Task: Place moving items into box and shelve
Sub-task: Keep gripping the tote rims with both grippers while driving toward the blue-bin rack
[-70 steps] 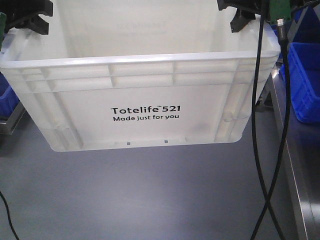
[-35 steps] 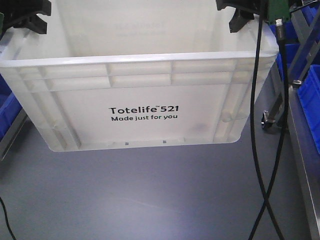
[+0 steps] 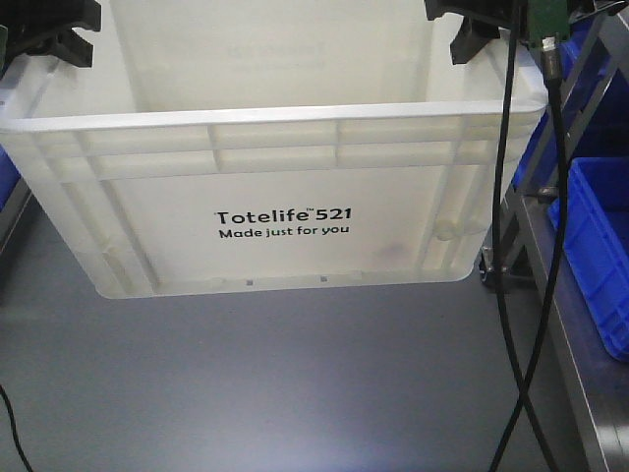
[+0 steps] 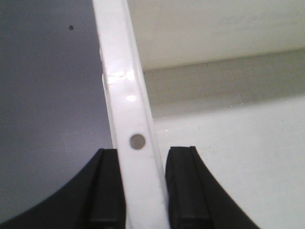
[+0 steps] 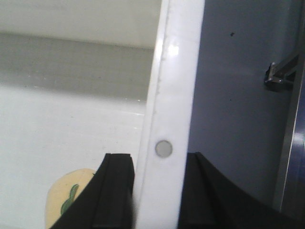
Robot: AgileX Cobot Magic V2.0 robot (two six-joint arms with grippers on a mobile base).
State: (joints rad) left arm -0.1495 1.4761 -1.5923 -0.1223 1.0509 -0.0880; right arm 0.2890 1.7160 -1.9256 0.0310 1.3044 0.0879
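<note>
The box (image 3: 285, 216) hangs above the floor (image 3: 295, 383). The left pincer (image 4: 142, 191) is clenched across its left rim and the right pincer (image 5: 157, 191) across its right rim. A yellow item (image 5: 66, 198) lies inside, beside the right pincer.

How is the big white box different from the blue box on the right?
The big white plastic crate has black writing, Totelife 521. No writing shows on the blue plastic bin. The white crate hangs above the floor, its side rims pinched by the left gripper and the right gripper, while the blue bin sits on a metal rack. The white crate fills most of the front view, but only part of the blue bin shows. Both are open-topped plastic boxes.
</note>
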